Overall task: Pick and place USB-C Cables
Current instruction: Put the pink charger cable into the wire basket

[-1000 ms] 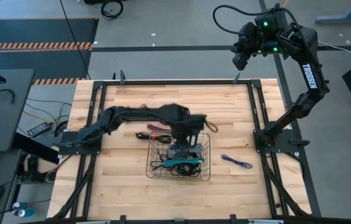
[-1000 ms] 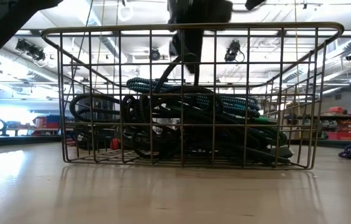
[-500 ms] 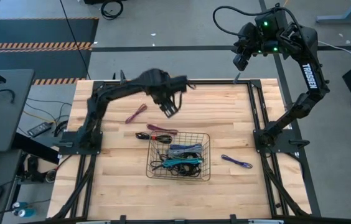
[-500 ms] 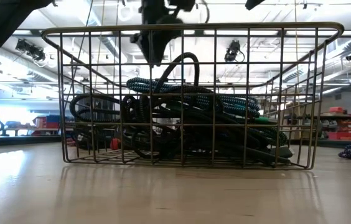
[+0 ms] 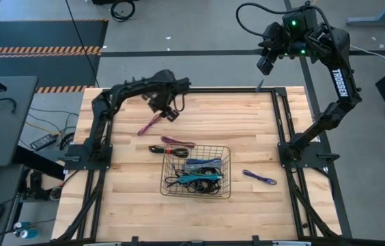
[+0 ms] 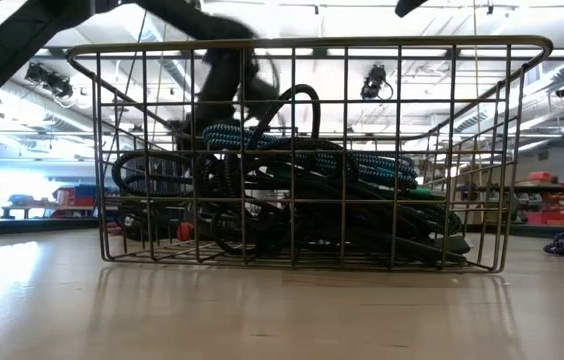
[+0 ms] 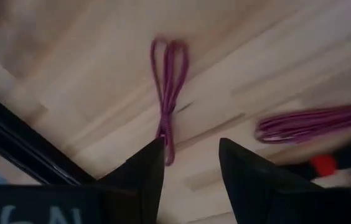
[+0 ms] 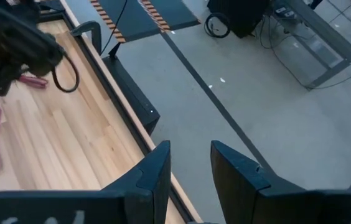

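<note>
I am logging: left gripper (image 5: 166, 113) hovering open and empty above the looped magenta cable (image 5: 149, 124) lying on the wooden table (image 5: 247, 130), more cables filling the wire mesh basket (image 5: 196, 172), right gripper (image 5: 266, 63) holding its fingers part open off-table, empty.

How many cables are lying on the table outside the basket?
4 seen. A magenta one under the left gripper, a black one and a purple-red one beside the basket, and a blue-purple one on its other side.

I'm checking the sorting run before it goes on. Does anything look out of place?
Several cables lie outside the wire basket: a magenta cable below the open left gripper, two bundles beside the basket, a purple cable to its right.
</note>
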